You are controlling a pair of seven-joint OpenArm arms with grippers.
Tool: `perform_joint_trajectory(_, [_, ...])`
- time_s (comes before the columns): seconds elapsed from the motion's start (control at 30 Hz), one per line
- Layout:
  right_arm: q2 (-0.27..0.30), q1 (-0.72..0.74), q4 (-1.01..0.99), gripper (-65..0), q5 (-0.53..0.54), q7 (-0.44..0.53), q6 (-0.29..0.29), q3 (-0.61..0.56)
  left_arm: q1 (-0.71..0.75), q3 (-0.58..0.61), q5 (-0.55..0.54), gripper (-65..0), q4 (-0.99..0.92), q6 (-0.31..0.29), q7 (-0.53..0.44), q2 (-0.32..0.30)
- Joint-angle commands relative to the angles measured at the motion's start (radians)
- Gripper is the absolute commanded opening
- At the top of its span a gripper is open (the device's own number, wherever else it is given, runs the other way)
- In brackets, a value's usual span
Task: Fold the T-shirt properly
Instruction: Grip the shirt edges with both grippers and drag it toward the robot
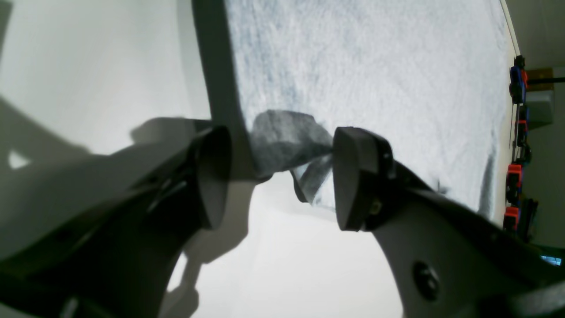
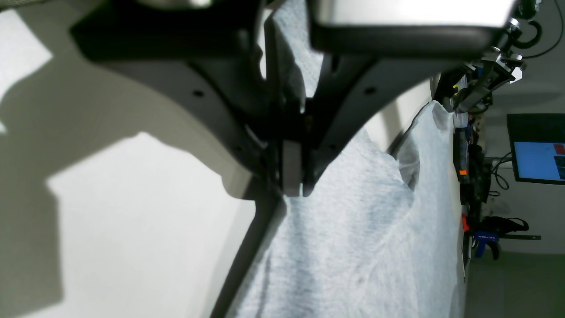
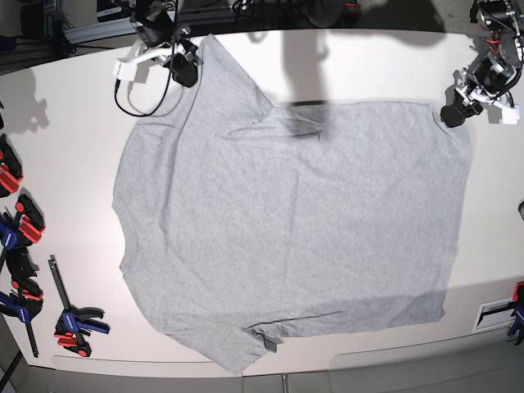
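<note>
overhead, a grey t-shirt (image 3: 286, 237) lies spread nearly flat on a white table (image 3: 74, 123), plain side up, its bottom hem toward the left arm's side. the left gripper (image 1: 282, 176) sits at that hem corner with its claw released, and a small crumpled bit of cloth lies between the spread pads, touching the right-hand one. the right gripper (image 2: 293, 176) is clenched on the sleeve edge at the far corner. much of both wrist views is blocked by dark, blurred fingers. clamps (image 3: 70, 321) line the table edge, partly cut off.
</note>
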Motion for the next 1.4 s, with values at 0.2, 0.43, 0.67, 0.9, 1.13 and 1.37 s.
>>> perform_joint_trajectory(0.2, [0.001,-0.015,-0.002,-65.0,-0.034,-0.041,-0.019,0.0,-0.047,-0.006,-0.021,-31.2,0.007,-0.023,0.021,-0.026])
perform_joint_trajectory(0.43, [0.0,-0.017,-0.002,-65.0,-0.034,-0.041,-0.019,0.0,-0.053,-0.006,-0.023,-52.0,0.006,-0.023,0.021,-0.034])
perform_joint_trajectory(0.67, [0.0,-0.018,0.002,-65.0,-0.053,-0.055,0.039,0.0,-0.052,-0.006,-0.019,-65.0,0.006,-0.031,0.021,-0.034])
perform_joint_trajectory(0.9, [0.0,-0.07,0.094,-65.0,-0.087,-0.055,0.07,0.014,-0.051,-0.007,-0.02,-65.0,0.007,-0.072,0.045,-0.037])
perform_joint_trajectory(1.13, [0.001,-0.135,0.187,-65.0,-0.085,-0.071,0.071,0.12,0.025,-0.034,-0.02,-65.0,0.069,-0.072,0.043,-0.036])
perform_joint_trajectory(1.37, [0.0,-0.22,0.246,-65.0,-0.069,-0.082,0.101,0.206,0.176,-0.163,-0.023,-65.0,0.214,-0.071,0.043,-0.035])
